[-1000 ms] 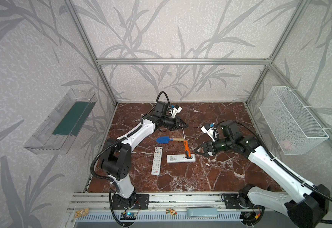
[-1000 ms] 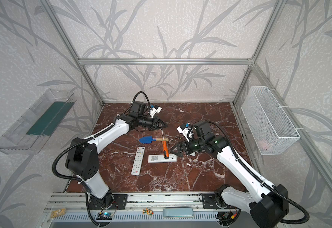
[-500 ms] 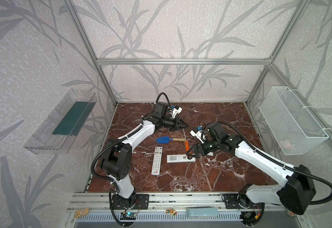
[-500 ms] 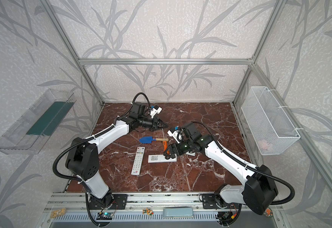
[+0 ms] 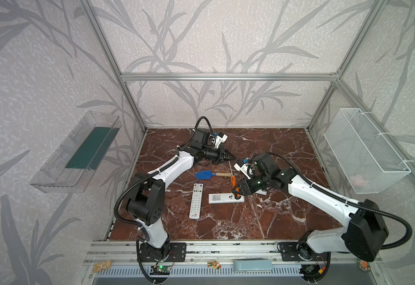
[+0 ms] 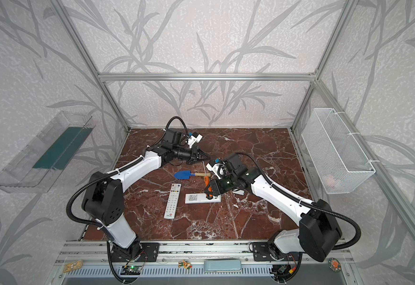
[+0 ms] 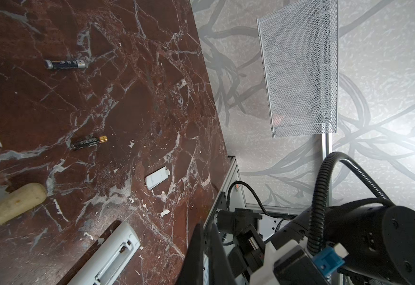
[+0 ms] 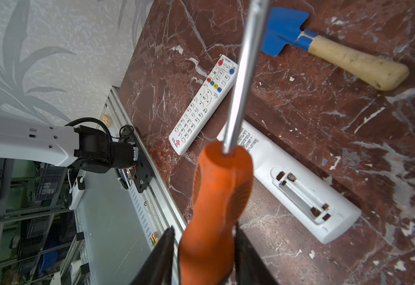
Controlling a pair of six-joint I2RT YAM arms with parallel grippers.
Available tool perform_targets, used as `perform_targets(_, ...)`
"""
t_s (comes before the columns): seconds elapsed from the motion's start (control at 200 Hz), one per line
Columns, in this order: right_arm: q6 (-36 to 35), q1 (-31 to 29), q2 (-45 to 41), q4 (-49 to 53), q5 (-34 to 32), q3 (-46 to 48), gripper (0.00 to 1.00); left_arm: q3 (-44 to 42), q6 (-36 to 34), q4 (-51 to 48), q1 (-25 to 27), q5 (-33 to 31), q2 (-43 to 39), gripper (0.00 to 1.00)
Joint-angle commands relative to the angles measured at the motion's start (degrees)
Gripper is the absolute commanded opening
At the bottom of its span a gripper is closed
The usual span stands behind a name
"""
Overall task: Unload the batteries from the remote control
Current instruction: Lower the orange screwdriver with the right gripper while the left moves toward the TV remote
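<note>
Two batteries [image 7: 66, 64] [image 7: 89, 142] lie loose on the marble floor in the left wrist view. A white remote control [image 5: 222, 198] [image 8: 300, 190] lies face down with its battery bay [image 8: 302, 195] open and empty. A second remote [image 5: 196, 201] [image 8: 204, 103] lies face up beside it. My right gripper [image 5: 236, 190] [image 8: 202, 230] is closing on the orange screwdriver [image 8: 221, 187] by its handle, just over the face-down remote. Behind the shovel, my left gripper [image 5: 233, 156] [image 7: 206, 259] is shut on the tip of the screwdriver's shaft.
A blue shovel with a wooden handle [image 5: 210, 174] [image 8: 349, 61] lies behind the remotes. A small white cover [image 7: 156, 177] rests on the floor near the right arm. A wire basket [image 5: 364, 150] hangs on the right wall and a clear tray [image 5: 78, 153] on the left wall.
My right gripper has moved left to the screwdriver handle and its jaws are closing round it. The left arm has stayed still.
</note>
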State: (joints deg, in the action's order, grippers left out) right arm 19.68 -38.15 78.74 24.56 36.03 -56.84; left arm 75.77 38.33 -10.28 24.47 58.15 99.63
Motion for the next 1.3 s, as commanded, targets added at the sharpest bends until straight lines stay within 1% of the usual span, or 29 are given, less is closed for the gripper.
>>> perform_targets(0.0,0.94,-0.26,-0.65,-0.92,-0.69,0.08,0.32,-0.4,-1.15,-1.02,0.09,0.22,-1.9,0.0)
perform_targets(0.09,1.32,-0.26,-1.07,-0.51,-1.58,0.32,0.27,-0.44,-1.15,-0.97,0.01,-0.03,-1.88,0.0)
perform_targets(0.16,1.42,-0.26,-1.53,0.41,-2.31,0.21,0.25,-0.45,-1.22,-1.09,-0.13,-0.36,-1.92,0.0)
perform_targets(0.195,1.33,-0.26,-1.79,1.02,-2.9,-0.06,0.24,-0.51,-1.3,-1.14,-0.24,-0.65,-2.12,0.02)
perform_targets(0.23,1.48,-0.26,-2.07,1.59,-3.72,-0.18,0.24,-0.62,-1.49,-1.15,-0.49,-0.99,-2.47,0.1)
perform_targets(0.295,1.59,-0.17,-2.66,3.07,-5.85,-0.52,0.2,-0.95,-1.95,-1.45,-0.94,-1.75,-3.17,0.35)
perform_targets(0.335,1.59,0.04,-2.93,4.09,-7.17,-0.77,0.19,-1.27,-2.28,-1.38,-1.37,-2.2,-3.78,0.47)
perform_targets(0.405,1.72,1.27,-3.28,6.13,-9.04,-1.27,0.19,-2.32,-3.06,-0.86,-2.32,-3.27,-5.52,0.61)
perform_targets(0.485,1.38,4.61,-3.59,8.54,-10.34,-1.61,0.19,-3.94,-3.83,-0.37,-3.83,-4.53,-8.02,0.75)
perform_targets(0.56,0.43,9.48,-3.45,11.85,-13.25,-2.69,0.19,-5.95,-5.3,-0.45,-5.56,-6.1,-11.02,0.89)
perform_targets(0.625,-0.54,15.47,-2.18,15.39,-14.47,-4.76,0.19,-8.03,-7.59,-1.42,-7.02,-8.55,-14.11,0.99)
perform_targets(0.675,-1.87,19.24,-0.54,17.82,-15.16,-7.07,0.19,-9.42,-9.57,-3.76,-8.01,-11.29,-16.4,0.99)
perform_targets(0.76,-5.18,23.21,2.94,21.44,-19.12,-12.05,0.19,-11.9,-11.84,-7.68,-9.61,-16.03,-20.06,0.99)
perform_targets(0.83,-7.91,24.52,7.15,23.77,-23.52,-15.83,0.19,-14.27,-11.75,-9.5,-11.3,-18.88,-22.93,0.99)
perform_targets(0.9,-10.13,25.36,12.43,26.78,-26.32,-20.1,0.19,-16.29,-11.31,-11.34,-13.1,-20.63,-25.65,0.99)
perform_targets(1.0,-12.74,25.55,21.08,32.44,-28.97,-27.39,0.19,-19.74,-10.55,-13.16,-15.31,-19.88,-28.79,0.99)
perform_targets(1.14,-14.79,25.58,30.87,35.2,-32.3,-35.39,0.2,-23.38,-11.73,-15.61,-17.58,-18.7,-31.81,0.99)
perform_targets(1.255,-15.27,25.5,36.74,37.48,-34.99,-41.0,0.2,-24.53,-13.5,-17.38,-18.91,-16.55,-32.66,0.96)
perform_targets(1.295,-15.29,25.5,38.0,37.77,-35.78,-42.12,0.2,-24.33,-14.0,-18.58,-19.3,-17.14,-32.66,0.99)
